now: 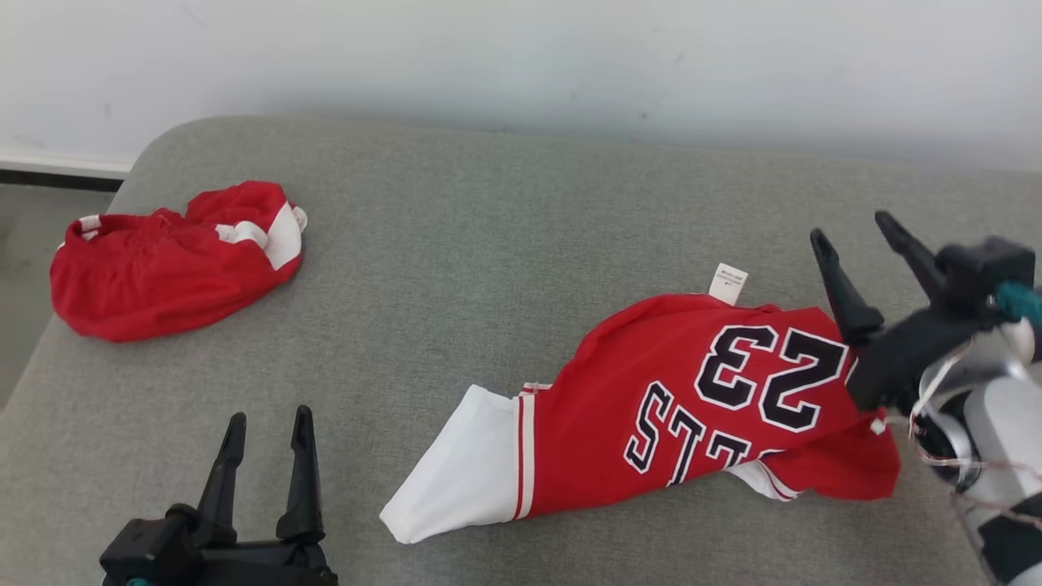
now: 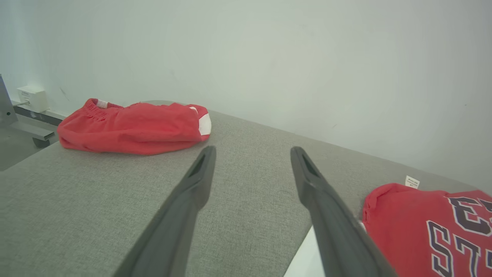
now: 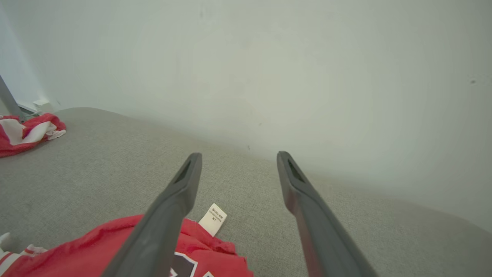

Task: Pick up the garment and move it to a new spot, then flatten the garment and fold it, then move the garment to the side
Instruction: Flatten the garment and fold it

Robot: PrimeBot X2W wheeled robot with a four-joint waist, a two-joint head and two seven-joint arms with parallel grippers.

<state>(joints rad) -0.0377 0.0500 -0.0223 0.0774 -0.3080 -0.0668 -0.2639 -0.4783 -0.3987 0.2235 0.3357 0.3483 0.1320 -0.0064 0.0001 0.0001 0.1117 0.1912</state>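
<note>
A red fabric jersey (image 1: 692, 407) with a white end panel, black white-edged lettering and the number 23 is being seen lying loosely crumpled, print up (digits upside down in the head view), on the right half of a grey fabric cushion (image 1: 488, 244), its small white label (image 1: 728, 284) being shown at the far edge.

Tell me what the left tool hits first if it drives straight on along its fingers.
Most likely the white wall, beyond the gap between the red shorts and the jersey; the open left tool points at neither garment. It points level, above the grey cushion; depth is unclear.
</note>
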